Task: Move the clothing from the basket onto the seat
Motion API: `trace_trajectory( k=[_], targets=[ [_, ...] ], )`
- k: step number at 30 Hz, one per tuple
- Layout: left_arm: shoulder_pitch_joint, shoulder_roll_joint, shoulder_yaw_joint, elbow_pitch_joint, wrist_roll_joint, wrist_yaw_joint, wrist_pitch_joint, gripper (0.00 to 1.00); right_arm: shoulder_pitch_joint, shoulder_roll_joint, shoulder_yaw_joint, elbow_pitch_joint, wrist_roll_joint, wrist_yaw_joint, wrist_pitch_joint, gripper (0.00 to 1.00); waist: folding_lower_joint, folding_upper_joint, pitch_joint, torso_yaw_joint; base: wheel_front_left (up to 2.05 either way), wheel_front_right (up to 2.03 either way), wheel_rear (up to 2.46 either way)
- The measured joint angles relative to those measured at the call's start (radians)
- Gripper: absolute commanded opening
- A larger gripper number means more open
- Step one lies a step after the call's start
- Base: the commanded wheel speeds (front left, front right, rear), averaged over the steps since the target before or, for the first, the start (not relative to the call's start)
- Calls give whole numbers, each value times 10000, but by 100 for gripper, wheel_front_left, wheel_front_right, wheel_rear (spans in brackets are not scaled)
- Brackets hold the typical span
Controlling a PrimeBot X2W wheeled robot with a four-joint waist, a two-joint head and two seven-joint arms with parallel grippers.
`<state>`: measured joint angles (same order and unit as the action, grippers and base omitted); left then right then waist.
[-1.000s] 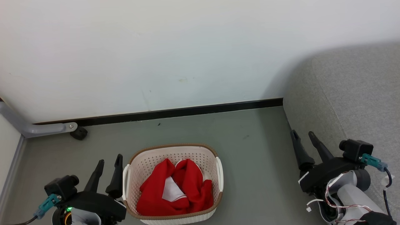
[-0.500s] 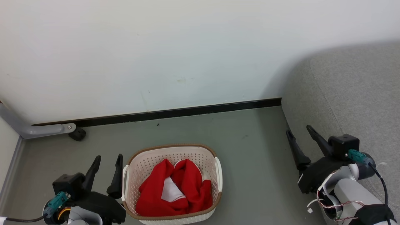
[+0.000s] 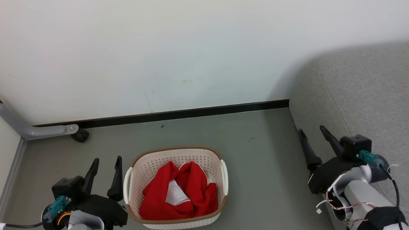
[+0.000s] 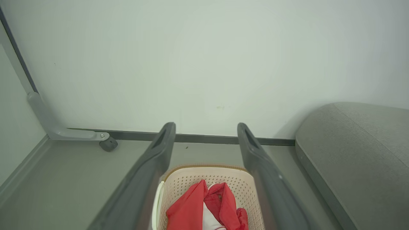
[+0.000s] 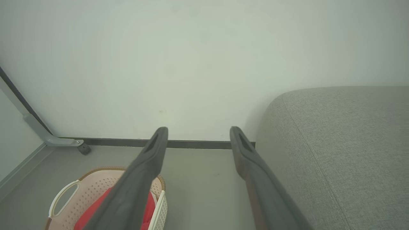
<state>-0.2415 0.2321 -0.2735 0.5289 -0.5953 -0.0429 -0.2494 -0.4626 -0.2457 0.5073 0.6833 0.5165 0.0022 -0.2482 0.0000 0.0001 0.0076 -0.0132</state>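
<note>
Left hand [image 3: 107, 158] and right hand [image 3: 311, 128] hover empty, jaws apart.

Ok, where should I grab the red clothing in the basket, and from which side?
Likely the raised fold of the clothing, pinched from straight above: the basket walls block every side. The open left gripper is nearest.

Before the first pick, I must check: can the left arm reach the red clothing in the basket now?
Probably yes: the left tool stands open beside the laundry basket, the red clothing lies uncovered inside, and nothing blocks it.
</note>
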Motion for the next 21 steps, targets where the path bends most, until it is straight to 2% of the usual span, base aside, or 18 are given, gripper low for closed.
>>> trace_trajectory(
  k=[12, 21],
  targets=[
    [42, -174, 658, 180, 0, 263, 0, 100, 5, 12, -311, 44, 0, -374, -2, 100, -1, -1, 63, 6, 0, 0, 0],
    [42, -251, 711, 249, 263, 242, 0, 100, 12, 13, -370, 21, -84, -376, -2, 100, -1, 0, 154, -8, 0, 0, 0]
  ],
)
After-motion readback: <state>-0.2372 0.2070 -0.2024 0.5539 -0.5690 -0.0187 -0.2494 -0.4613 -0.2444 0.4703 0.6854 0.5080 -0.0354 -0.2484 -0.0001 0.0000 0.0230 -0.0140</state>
